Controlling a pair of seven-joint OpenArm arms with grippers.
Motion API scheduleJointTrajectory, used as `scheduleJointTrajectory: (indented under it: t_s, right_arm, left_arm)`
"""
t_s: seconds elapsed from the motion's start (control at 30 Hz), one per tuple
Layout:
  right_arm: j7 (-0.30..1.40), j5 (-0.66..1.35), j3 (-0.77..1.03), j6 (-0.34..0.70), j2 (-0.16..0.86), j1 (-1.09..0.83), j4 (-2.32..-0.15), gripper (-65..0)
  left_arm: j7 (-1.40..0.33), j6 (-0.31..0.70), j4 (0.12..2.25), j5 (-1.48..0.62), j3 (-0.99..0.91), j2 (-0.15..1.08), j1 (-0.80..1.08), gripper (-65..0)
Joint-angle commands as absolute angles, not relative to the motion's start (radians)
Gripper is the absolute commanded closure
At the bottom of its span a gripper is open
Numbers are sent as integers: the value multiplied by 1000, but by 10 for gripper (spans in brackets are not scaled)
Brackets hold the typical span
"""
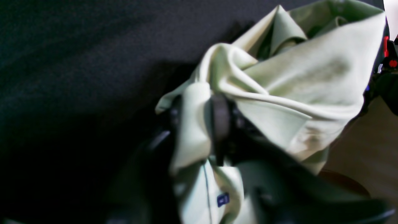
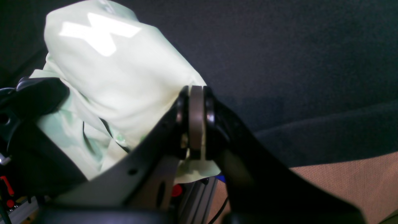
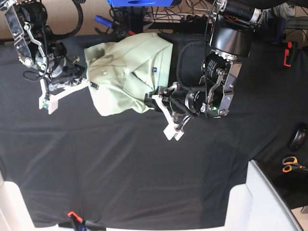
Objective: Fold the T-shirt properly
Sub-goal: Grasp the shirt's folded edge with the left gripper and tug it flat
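Observation:
The pale mint-green T-shirt (image 3: 126,72) is bunched up at the back of the black table cover (image 3: 144,159), between both arms. My left gripper (image 3: 152,99) is partly open around its lower right edge. In the left wrist view the left gripper (image 1: 200,116) is partly open around a twisted fold of the T-shirt (image 1: 304,84), and a small blue label (image 1: 223,199) shows below. My right gripper (image 3: 91,85) is shut on the shirt's left edge. In the right wrist view the right gripper (image 2: 196,96) clamps a thin edge of the T-shirt (image 2: 112,74).
Orange-handled scissors (image 3: 290,164) and a dark round object (image 3: 298,139) lie at the table's right edge. A white bin (image 3: 262,202) stands at the front right. Cables and a blue frame (image 3: 144,3) crowd the back edge. A small orange clip (image 3: 72,215) sits at the front left.

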State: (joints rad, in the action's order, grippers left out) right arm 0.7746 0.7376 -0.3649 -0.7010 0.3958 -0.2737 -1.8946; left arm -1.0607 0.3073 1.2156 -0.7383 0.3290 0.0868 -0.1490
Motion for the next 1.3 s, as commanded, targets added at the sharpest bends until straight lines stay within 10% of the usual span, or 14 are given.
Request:
scheduleJointTrajectory:
  t_s: [0.0,0.13,0.47,1.27]
  right_arm:
    - [760,736,-360,-698,404,-266,-1910,-4]
    - [760,736,-360,-698,404,-266,-1910,-4]
    - [762,736,-360,-698,400,-251,-1908,-4]
    - [762,736,-364,-698,395,-228,-1857,-4]
  left_arm:
    - [-1053,294,1237,-754,326,87,-165,-262]
    - [-1053,277,1257,-754,326,87,-159,-277]
    - [-1053,275,1280,-754,326,117,-157,0]
    - [-1055,220,1395,-754,294,166,-50,0]
